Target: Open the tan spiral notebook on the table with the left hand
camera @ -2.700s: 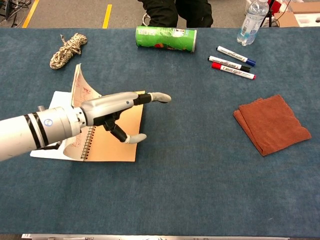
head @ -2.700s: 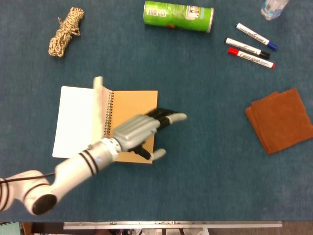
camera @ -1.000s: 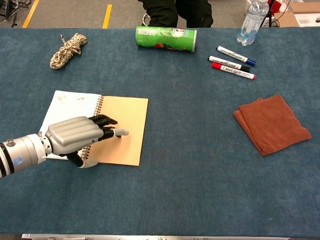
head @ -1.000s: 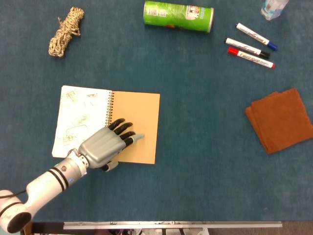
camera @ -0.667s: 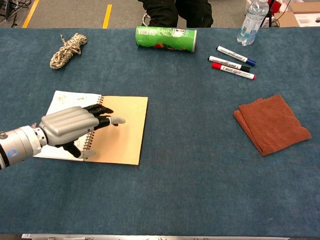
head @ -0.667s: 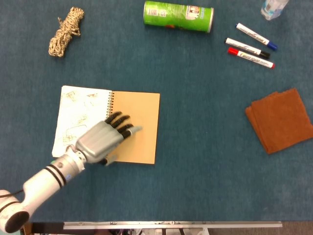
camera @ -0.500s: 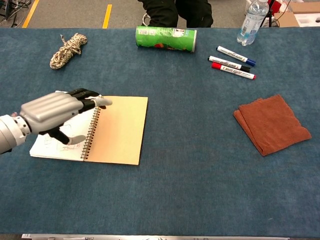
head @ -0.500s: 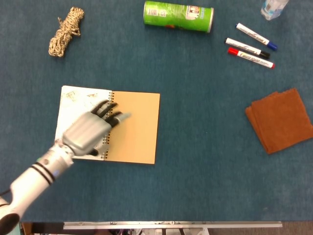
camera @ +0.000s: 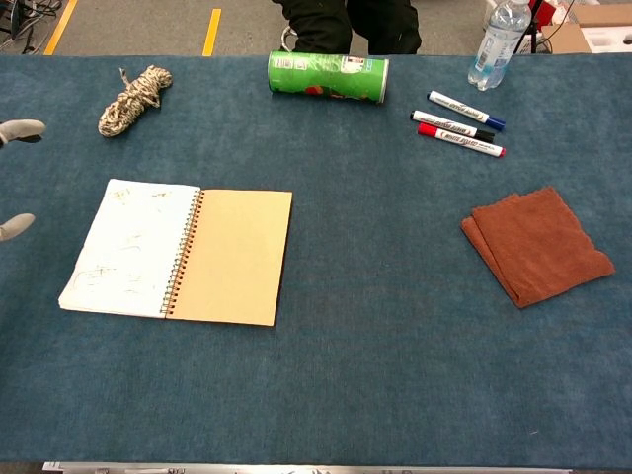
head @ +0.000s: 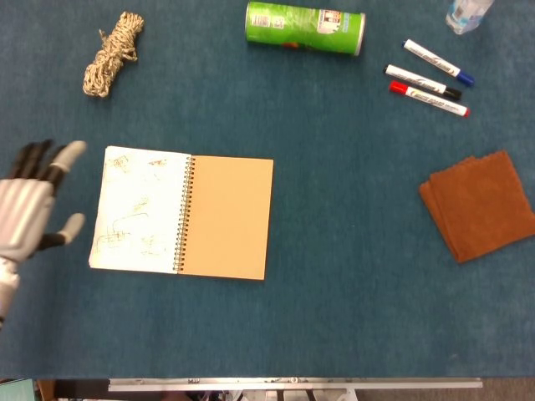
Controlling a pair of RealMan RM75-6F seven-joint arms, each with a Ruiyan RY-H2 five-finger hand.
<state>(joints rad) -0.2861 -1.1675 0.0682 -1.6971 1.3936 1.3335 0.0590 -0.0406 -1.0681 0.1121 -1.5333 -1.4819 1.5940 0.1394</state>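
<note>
The tan spiral notebook (head: 182,215) lay open and flat on the blue table (head: 334,292), and I took it as my landmark. Its sketched white page faced up on one side of the wire spiral, with the plain tan sheet on the other.

My left hand (head: 29,213) hung at the far edge of the head view, just beside the notebook on its white-page side. My fingers (head: 52,167) were spread and held nothing. In the chest view only two pale fingertips (camera: 20,130) showed at the picture's border. My right hand was not visible in either view.

Beyond the notebook's far edge lay a coil of rope (head: 111,53) and a green canister (head: 304,27) on its side. Further off on the tan side were three markers (head: 428,77) and a folded rust-brown cloth (head: 478,205).

I judged the opening step done, since the cover lay fully turned. The next move, as I saw it, called only for keeping my hand clear of the pages.
</note>
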